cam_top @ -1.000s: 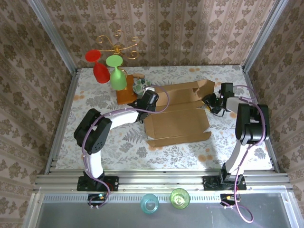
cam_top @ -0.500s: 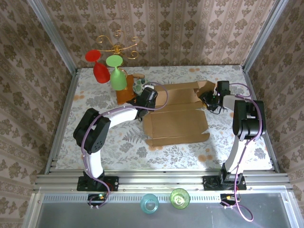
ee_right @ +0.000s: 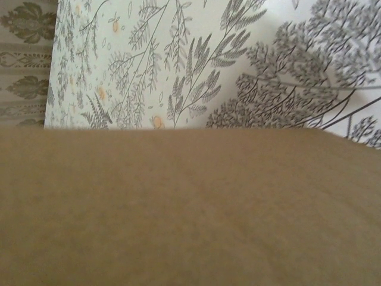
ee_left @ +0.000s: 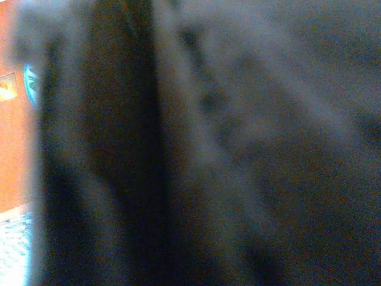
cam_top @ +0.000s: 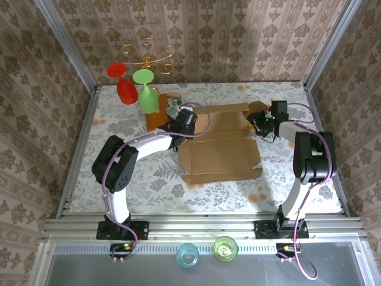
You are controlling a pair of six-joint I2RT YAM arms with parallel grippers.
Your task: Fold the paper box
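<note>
The paper box is a tan cardboard sheet in the middle of the table, its front part flat and its back panel tilted up. My left gripper is at the left end of that back panel, against the cardboard. My right gripper is at the panel's right end, by a bent side flap. Both sets of fingers are hidden. In the right wrist view, tan cardboard lies right at the lens. The left wrist view is dark and blurred by something very close.
A reddish-brown wooden board lies just left of the box, with a small patterned object on it. An upside-down red glass, a green glass and a gold rack stand at the back left. Two cups sit below the table edge.
My right gripper has moved left and toward the back, pushing the right end of the back panel inward. My left gripper has barely moved. The box has slid a little left.
</note>
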